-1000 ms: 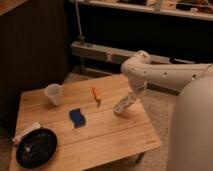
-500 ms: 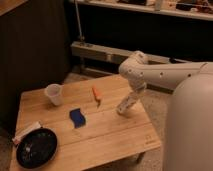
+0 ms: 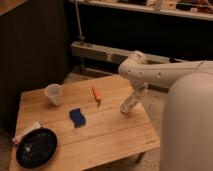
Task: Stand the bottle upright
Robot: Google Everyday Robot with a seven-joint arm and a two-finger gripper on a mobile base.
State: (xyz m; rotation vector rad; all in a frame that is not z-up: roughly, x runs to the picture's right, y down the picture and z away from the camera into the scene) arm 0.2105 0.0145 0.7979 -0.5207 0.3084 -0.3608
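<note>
The bottle point(image 3: 128, 105) is small and whitish with dark marks on a pale label. It leans steeply at the right side of the wooden table point(image 3: 110, 137), its lower end at or just above the tabletop. My gripper point(image 3: 133, 96) comes down from the white arm point(image 3: 155, 75) and is part open around the bottle's upper part. The fingers are mostly hidden behind the wrist and the bottle.
A translucent white cup point(image 3: 53, 94) stands at the table's back left. An orange carrot-like thing point(image 3: 96, 94) and a blue sponge point(image 3: 77, 117) lie mid-table. A black dish point(image 3: 36, 147) and a white packet point(image 3: 27, 132) sit front left. The table's right edge is close to the bottle.
The gripper and bottle have shifted slightly to the right and the bottle leans a little more upright. The other objects have not moved.
</note>
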